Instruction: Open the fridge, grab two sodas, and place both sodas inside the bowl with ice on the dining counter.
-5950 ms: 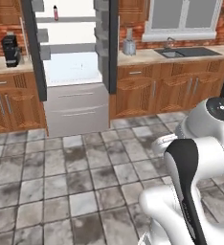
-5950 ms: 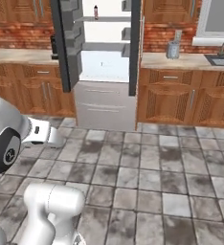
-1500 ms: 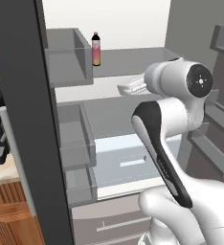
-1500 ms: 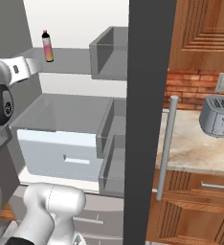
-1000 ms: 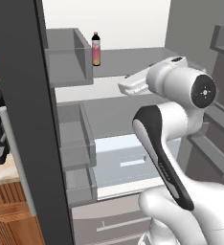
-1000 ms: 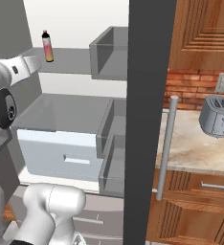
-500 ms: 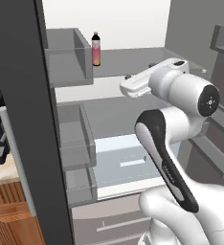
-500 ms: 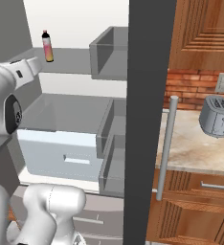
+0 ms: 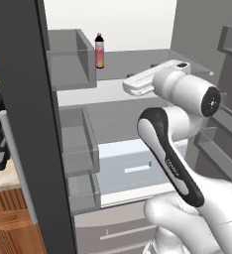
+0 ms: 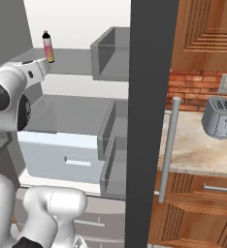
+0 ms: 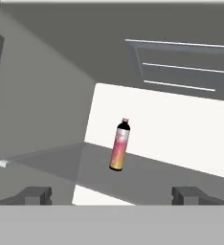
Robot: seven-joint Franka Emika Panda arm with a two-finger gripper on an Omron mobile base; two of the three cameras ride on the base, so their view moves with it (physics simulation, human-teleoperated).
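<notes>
Left base view: fridge (image 9: pixel 138 104) stands open, one pink soda (image 9: pixel 99 50) upright on its upper grey shelf. Right base view: same soda (image 10: pixel 48 46), just past my wrist. Hand view: my gripper (image 11: pixel 111 193) is spread wide, holding nothing, soda (image 11: pixel 119 145) dead ahead, well apart.

open shelf (image 9: pixel 138 62) (no obstacles) around soda (image 11: pixel 119 144)
</notes>
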